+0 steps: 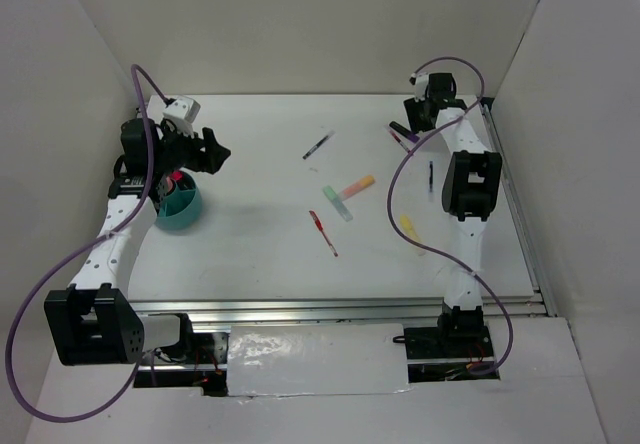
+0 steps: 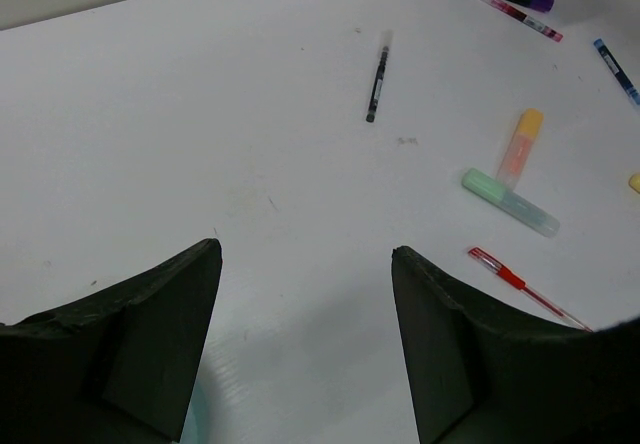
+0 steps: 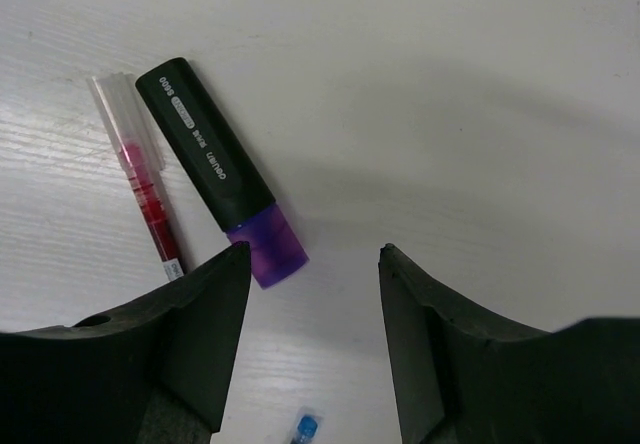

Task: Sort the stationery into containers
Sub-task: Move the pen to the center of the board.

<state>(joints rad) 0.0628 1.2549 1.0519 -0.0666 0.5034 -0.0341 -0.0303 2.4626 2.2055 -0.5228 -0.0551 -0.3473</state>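
Teal, short and round: the cup is noted at the left of the white desk, partly covered by the left arm. Something pink-red is seen sticking up at its far rim. Whether more lies inside cannot be told, since part of the opening is hidden by the arm.

The left jaws are held above and just beyond the cup, spread wide, with nothing gripped. In the left wrist view only bare desk is seen in the gap.

Loose stationery is recorded flat on the desk, well apart from the cup:
- Mid-desk, far: a thin dark pen.
- Mid-desk: an orange highlighter and a pastel green highlighter, with their ends meeting.
- Nearer than these: a thin red pen.
- Right side, beside the right arm: a yellow highlighter and a dark blue pen.

At the far right the right jaws are lowered close to the desk, parted, with nothing held and a marker's purple end partly showing between them. The purple-black marker is seen lying with its purple end just beside one finger; contact cannot be told. A clear-capped red pen lies alongside the marker. A blue-tipped item is cut off at the bottom edge.
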